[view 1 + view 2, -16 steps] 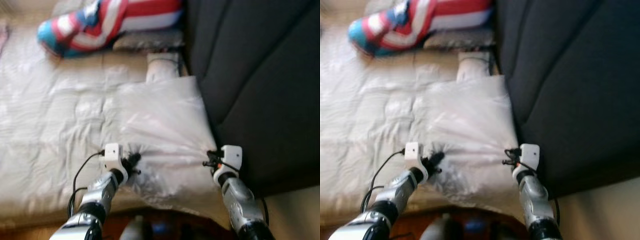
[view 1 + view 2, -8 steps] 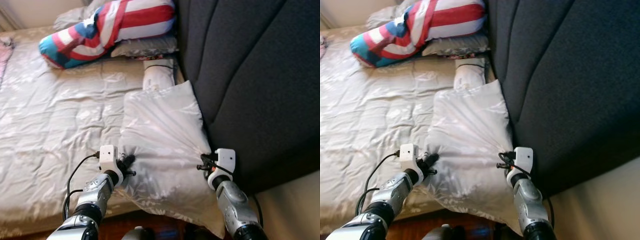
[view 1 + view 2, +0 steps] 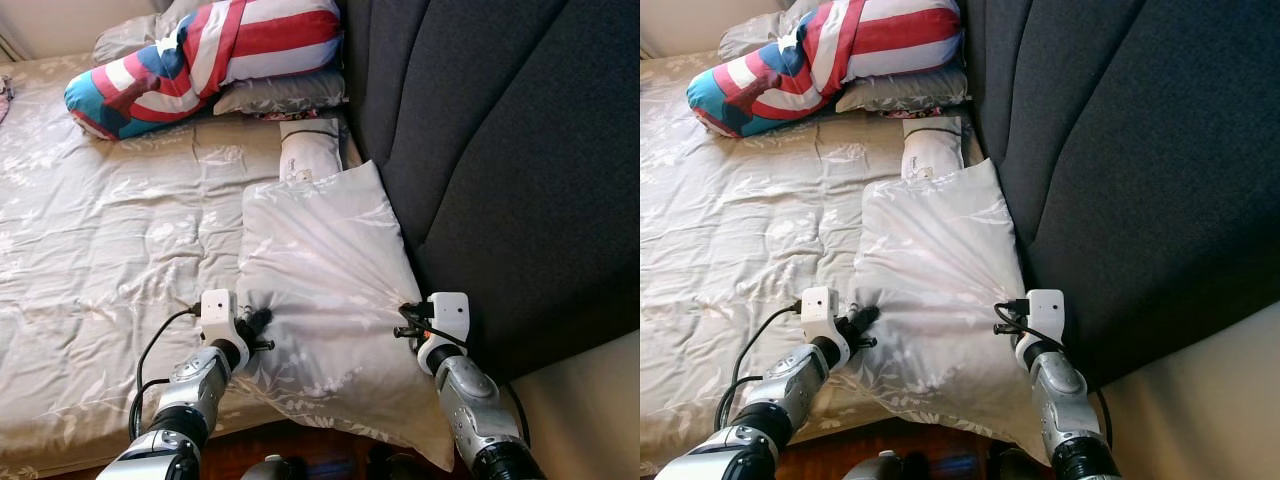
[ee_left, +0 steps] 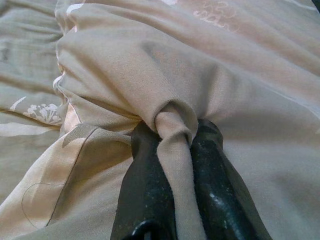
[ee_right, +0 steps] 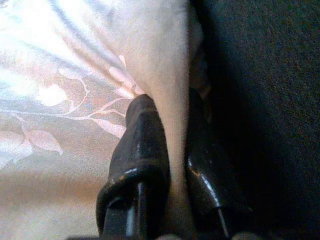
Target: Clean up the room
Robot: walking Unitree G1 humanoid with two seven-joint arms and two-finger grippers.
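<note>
Partly fabric-hidden, left claw [image 4: 170,150] and right claw [image 5: 170,145] pinching pillow [image 3: 325,270]

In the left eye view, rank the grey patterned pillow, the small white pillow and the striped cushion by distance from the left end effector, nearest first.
From the left end effector:
1. Grey patterned pillow, pinched in it, beside the headboard.
2. Small white pillow, farther up the bed.
3. Striped cushion, at the far end.

The dark headboard [image 3: 510,160] walls off the pillow's [image 3: 325,270] right side (touching it); left of the pillow, open bedspread [image 3: 110,260] leaves passage; beyond it lies a small bolster [image 3: 308,150].
</note>
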